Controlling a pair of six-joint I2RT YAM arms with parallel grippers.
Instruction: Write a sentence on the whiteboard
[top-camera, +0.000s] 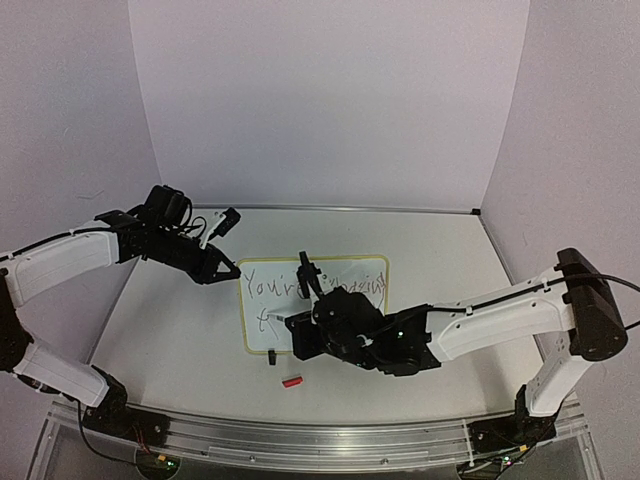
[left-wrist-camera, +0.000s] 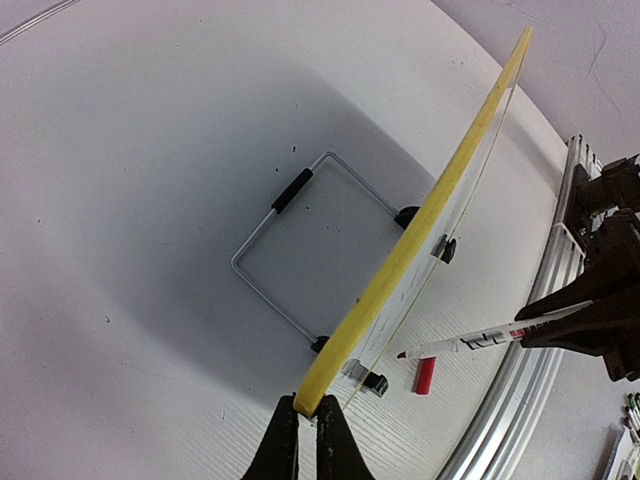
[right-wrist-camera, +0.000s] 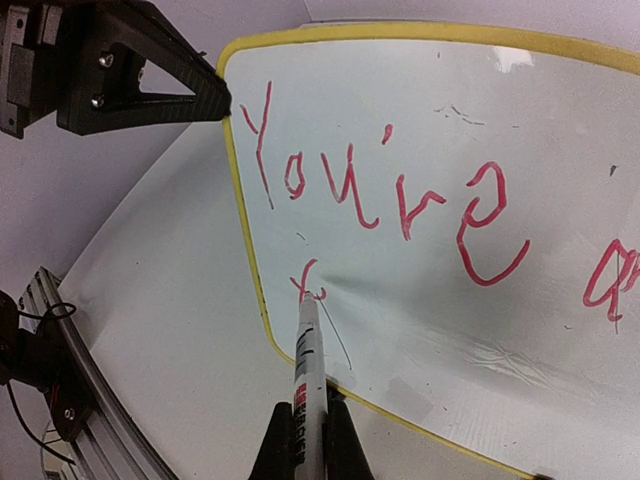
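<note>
The whiteboard (top-camera: 262, 335) with a thin yellow frame stands tilted on the table. It also shows in the right wrist view (right-wrist-camera: 560, 130) and edge-on in the left wrist view (left-wrist-camera: 420, 225). The sentence (top-camera: 315, 280) reads "You're amazing" on its first line, in red marker (right-wrist-camera: 380, 190). A small "t"-like stroke (right-wrist-camera: 306, 285) starts a second line. My left gripper (top-camera: 232, 272) (left-wrist-camera: 308, 418) is shut on the board's upper left corner. My right gripper (top-camera: 293, 332) (right-wrist-camera: 308, 440) is shut on a white marker (right-wrist-camera: 308, 365) (left-wrist-camera: 470, 340), whose tip touches that stroke.
A red marker cap (top-camera: 291, 381) (left-wrist-camera: 425, 375) lies on the table in front of the board. A wire stand (left-wrist-camera: 262, 270) props the board from behind, and black clip feet (left-wrist-camera: 375, 382) hold its lower edge. An aluminium rail (top-camera: 300, 435) runs along the near table edge.
</note>
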